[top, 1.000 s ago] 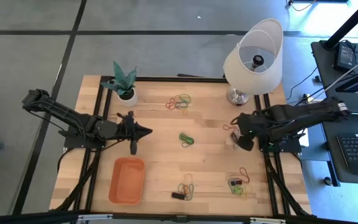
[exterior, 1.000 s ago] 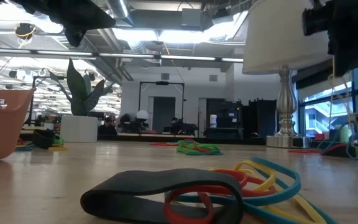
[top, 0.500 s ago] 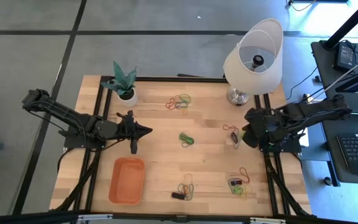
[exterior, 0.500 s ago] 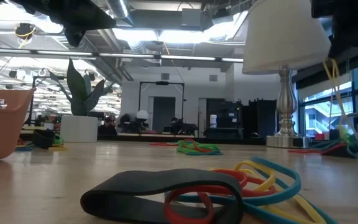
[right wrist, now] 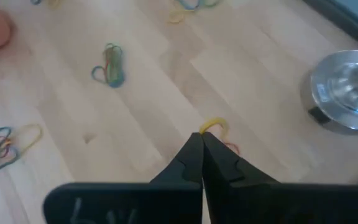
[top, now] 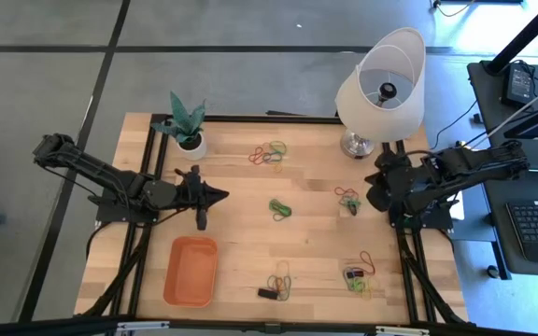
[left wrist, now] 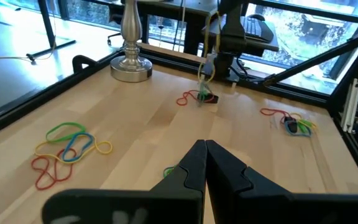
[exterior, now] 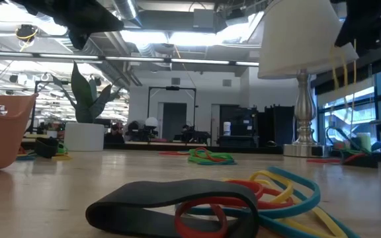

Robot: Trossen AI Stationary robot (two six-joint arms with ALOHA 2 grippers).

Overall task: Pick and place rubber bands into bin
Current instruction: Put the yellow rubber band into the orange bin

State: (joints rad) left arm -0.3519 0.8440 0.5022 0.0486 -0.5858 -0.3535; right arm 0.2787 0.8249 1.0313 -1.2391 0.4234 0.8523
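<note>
Five loose clusters of rubber bands (top: 271, 153) sit on the surface; the bin (top: 191, 271) lies near the front-left corner, apparently with none in yet. My right pincer (top: 374, 194) hangs by the right edge, fingers pressed shut, a yellow band (right wrist: 214, 125) dangling at its tip, though whether it's truly pinched I can't tell. Left pincer (top: 220, 197) waits shut above bare table. Best to carry high and slow, release only over the bin.

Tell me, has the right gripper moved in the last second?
Yes. In the high view the right gripper has pulled back toward the table's right edge, nearer the lamp base.
</note>
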